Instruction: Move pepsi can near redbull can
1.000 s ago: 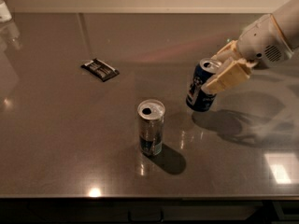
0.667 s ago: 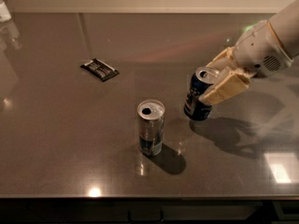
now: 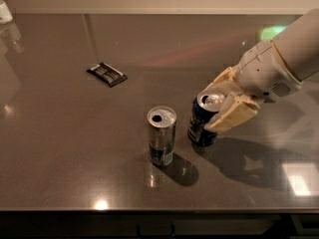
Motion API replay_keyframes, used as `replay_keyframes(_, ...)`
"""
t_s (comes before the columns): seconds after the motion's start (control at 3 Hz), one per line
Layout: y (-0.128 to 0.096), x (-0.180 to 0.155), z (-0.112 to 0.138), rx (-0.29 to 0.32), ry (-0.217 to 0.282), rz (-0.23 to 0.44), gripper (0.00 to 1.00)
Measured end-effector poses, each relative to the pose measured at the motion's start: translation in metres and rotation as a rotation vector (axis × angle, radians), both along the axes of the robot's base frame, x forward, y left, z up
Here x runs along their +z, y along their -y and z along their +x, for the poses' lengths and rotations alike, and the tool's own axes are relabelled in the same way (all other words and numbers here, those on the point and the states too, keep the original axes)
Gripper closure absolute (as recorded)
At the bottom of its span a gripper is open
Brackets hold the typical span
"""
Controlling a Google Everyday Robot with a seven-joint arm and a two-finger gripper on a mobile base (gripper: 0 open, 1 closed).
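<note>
Now, with the black packet (image 3: 106, 74) lying well apart at the left, the redbull can (image 3: 161, 136) stands upright, and the pepsi can (image 3: 202, 121) has been brought in just beside it on the right, slightly tilted and clamped in the gripper (image 3: 210, 108); only setting down and release are judged to remain.

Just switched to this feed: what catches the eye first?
The white arm reaching in from the right, its gripper closed around the pepsi can midway across the table. Just left of it, apart, stands the redbull can; a small dark packet lies farther back left.
</note>
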State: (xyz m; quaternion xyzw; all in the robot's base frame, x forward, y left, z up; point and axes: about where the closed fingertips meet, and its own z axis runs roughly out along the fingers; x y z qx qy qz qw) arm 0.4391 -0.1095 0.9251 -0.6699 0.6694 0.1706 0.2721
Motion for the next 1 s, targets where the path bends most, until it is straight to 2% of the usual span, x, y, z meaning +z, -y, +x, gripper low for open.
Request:
replay_keyframes(0.67,-0.014,-0.006,-0.018,0.088,-0.022,0.034,1.00)
replay_keyframes(1.0,-0.020,-0.006,-0.023,0.126,-0.038,0.048,0.83)
